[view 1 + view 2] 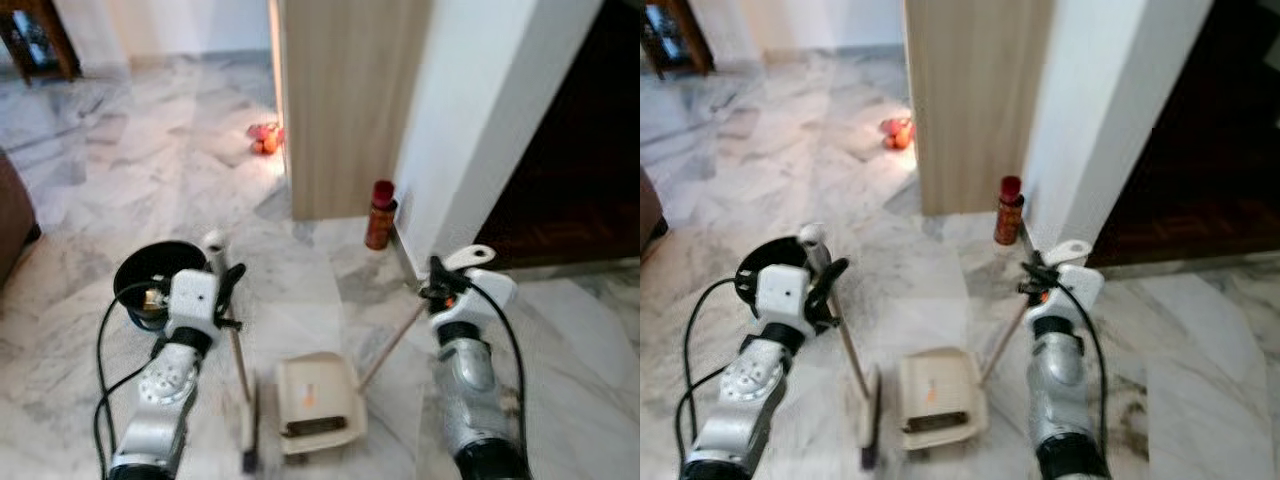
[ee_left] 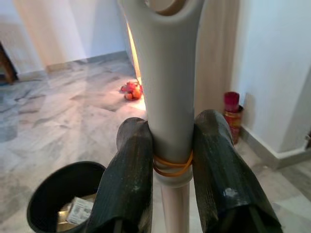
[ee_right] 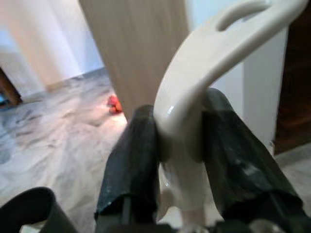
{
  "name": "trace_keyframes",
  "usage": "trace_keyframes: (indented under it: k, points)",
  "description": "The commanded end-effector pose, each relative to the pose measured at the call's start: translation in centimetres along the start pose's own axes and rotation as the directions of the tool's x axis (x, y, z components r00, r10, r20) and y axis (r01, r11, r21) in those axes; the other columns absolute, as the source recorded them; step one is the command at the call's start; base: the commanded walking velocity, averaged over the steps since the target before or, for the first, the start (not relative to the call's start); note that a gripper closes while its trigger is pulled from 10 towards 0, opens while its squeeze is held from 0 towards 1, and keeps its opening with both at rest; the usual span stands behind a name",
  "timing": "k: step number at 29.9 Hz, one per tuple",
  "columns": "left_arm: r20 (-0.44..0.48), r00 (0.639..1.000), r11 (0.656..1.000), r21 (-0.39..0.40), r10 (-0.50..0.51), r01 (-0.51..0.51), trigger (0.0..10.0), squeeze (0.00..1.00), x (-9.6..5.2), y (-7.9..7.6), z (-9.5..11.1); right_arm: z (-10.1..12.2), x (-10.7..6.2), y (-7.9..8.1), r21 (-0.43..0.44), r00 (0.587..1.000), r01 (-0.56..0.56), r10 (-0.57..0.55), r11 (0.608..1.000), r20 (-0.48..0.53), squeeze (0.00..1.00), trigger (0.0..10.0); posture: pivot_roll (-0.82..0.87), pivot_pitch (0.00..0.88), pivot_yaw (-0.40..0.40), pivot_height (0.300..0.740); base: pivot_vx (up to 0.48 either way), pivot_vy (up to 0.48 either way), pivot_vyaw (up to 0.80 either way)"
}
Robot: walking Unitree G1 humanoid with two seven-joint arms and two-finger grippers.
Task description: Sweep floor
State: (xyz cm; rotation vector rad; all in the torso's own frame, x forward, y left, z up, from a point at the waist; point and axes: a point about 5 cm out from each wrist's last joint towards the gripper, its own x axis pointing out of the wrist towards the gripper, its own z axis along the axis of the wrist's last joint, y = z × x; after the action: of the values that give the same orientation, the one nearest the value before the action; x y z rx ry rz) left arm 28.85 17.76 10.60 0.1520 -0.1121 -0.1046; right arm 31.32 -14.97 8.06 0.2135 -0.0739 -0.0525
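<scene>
Here the left gripper (image 1: pixel 228 283) is clamping the broom (image 1: pixel 240 365) near its handle top, fingers (image 2: pixel 127 165) pinched tight on the shaft, so the bristles are resting on the marble floor (image 1: pixel 120 170) just beside the dustpan (image 1: pixel 315 400). The right gripper (image 1: pixel 440 283) is closing on the dustpan's handle (image 3: pixel 194 82) — keeping the pan flat, mouth toward the broom. A black bin (image 1: pixel 150 270) is sitting near the left arm, probably for emptying.

home hallway, marble floor (image 1: pixel 150 170)
</scene>
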Motion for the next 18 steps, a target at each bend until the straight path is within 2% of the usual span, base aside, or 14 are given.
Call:
trace_keyframes:
  k: [1,18]
  points:
    - [0.039,0.999,1.0,0.013,-0.012,0.011,10.0,0.0,0.33,-0.29,0.87,0.95,0.31,-0.16,0.037,0.999,0.012,-0.014,0.999,0.047,0.0,10.0,0.05,0.037,-0.009,0.74,0.0,0.356,0.0]
    - [0.044,0.999,1.0,0.016,-0.019,0.018,10.0,0.0,0.38,-0.34,0.94,0.92,0.4,0.19,0.024,0.999,-0.016,0.015,1.0,0.046,0.0,10.0,0.06,0.006,-0.007,0.74,0.0,0.356,0.0]
